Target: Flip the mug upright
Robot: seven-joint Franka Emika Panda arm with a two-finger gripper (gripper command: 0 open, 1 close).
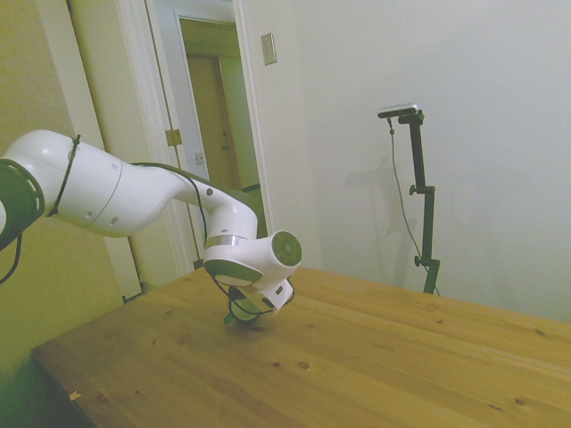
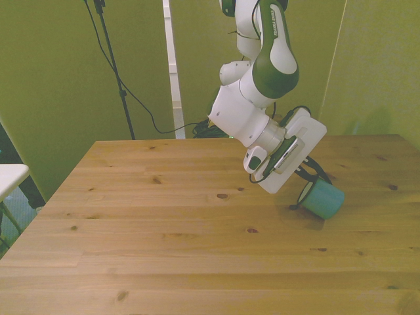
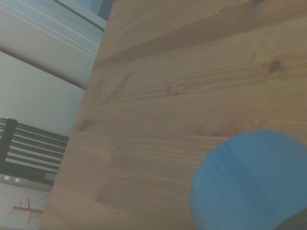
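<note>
Reaching down at a slant, the claw [image 2: 307,190] meets the mug [image 2: 321,199] at its rim end; dark fingers bracket the mouth, but whether they pinch the wall cannot be told. The mug lies tilted on the tabletop [image 2: 164,223], toward the front view's right, partway between lying and standing: mouth up toward the claw and the front view's left, closed base low toward the right. Righting it likely means swinging the rim up over that base.
</note>
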